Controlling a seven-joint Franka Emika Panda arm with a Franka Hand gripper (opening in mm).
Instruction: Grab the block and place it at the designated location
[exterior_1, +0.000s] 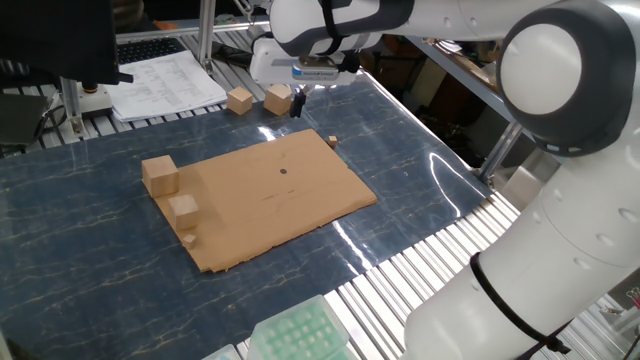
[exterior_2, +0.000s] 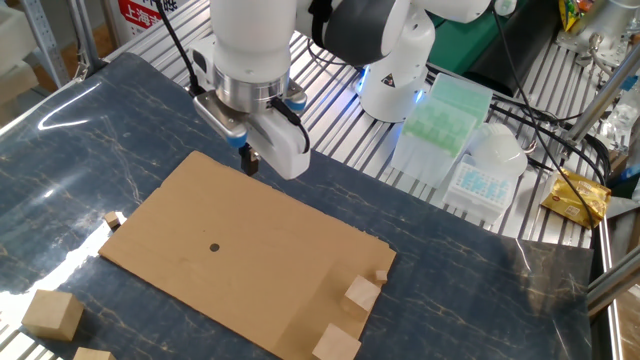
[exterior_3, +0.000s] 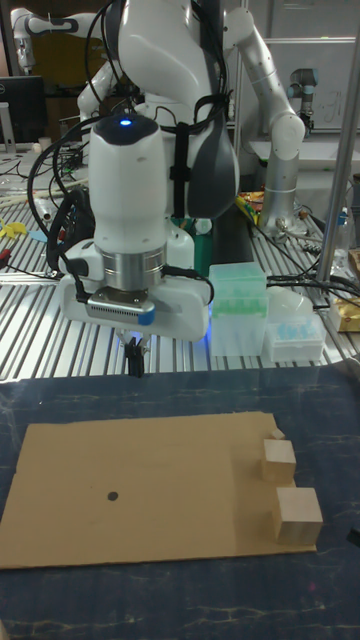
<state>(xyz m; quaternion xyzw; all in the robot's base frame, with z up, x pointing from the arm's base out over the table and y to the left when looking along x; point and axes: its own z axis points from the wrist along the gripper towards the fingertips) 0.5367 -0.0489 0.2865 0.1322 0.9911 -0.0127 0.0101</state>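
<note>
The block (exterior_1: 332, 141) is a tiny tan cube on the blue mat, just off a corner of the brown cardboard sheet (exterior_1: 262, 205); it also shows at the sheet's left corner (exterior_2: 113, 219). The designated location is a small dark dot (exterior_1: 283, 170) (exterior_2: 214, 247) (exterior_3: 112, 494) on the cardboard. My gripper (exterior_1: 296, 107) (exterior_2: 250, 161) (exterior_3: 134, 360) hangs high above the cardboard sheet, apart from the block. Its dark fingers are shut with nothing between them.
On the cardboard's other end sit two larger tan cubes (exterior_2: 362, 294) (exterior_2: 335, 343) and another tiny cube (exterior_2: 380, 274). Two more large cubes (exterior_1: 239, 100) (exterior_1: 278, 98) stand by the mat's edge. Green tip racks (exterior_2: 438, 115) lie beside the robot base.
</note>
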